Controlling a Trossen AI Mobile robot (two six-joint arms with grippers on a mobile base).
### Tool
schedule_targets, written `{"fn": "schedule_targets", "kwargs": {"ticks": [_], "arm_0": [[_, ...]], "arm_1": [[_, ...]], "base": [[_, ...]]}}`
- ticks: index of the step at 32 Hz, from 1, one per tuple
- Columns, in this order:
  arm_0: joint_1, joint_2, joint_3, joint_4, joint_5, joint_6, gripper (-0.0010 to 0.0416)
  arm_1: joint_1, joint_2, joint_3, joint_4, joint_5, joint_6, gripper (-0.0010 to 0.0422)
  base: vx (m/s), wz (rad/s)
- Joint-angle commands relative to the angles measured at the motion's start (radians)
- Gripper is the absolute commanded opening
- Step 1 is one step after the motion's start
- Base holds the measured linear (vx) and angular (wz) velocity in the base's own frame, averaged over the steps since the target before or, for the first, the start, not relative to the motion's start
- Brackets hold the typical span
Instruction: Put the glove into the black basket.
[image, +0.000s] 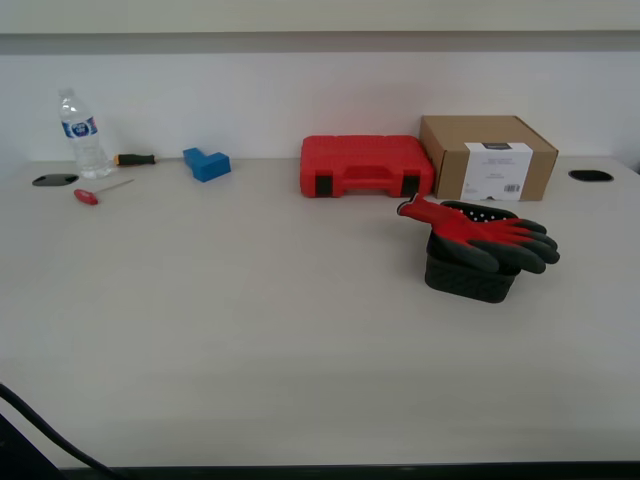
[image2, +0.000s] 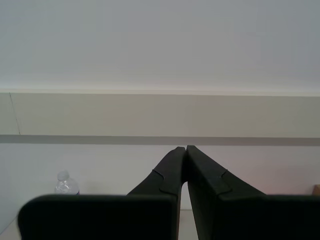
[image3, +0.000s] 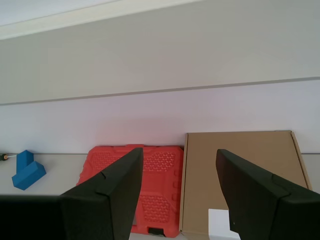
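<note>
The glove (image: 480, 232) lies draped across the top of the black basket (image: 468, 276), cuff toward the red tool case (image: 365, 165) and dark fingers hanging out past the rim on the far side from it. It rests on the opening, not down inside, and covers most of it; a patch of dotted wall shows behind the palm. The cardboard box (image: 488, 156) stands just behind the basket, beside the case.

Neither arm shows in the exterior view. My first gripper (image3: 179, 170) is held above the table (image: 250, 320) with its jaws spread apart, empty, looking over the case and box. My second gripper (image2: 186, 150) has its fingertips pressed together on nothing, pointed at the wall, with the water bottle (image2: 66, 183) half hidden behind its body.
</note>
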Motion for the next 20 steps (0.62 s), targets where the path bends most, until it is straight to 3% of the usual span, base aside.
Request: {"fn": "schedule_targets", "kwargs": {"ticks": [1,20], "arm_0": [[0.001,-0.001,0.0,0.001,0.0,-0.002,0.0205],[0.001,-0.001,0.0,0.002,0.0,-0.002,0.0199]], "arm_1": [[0.0,0.0,0.0,0.004,0.0,0.0,0.0],[0.0,0.0,0.0,0.004,0.0,0.0,0.0]], "base": [[0.0,0.0],[0.0,0.0]]}}
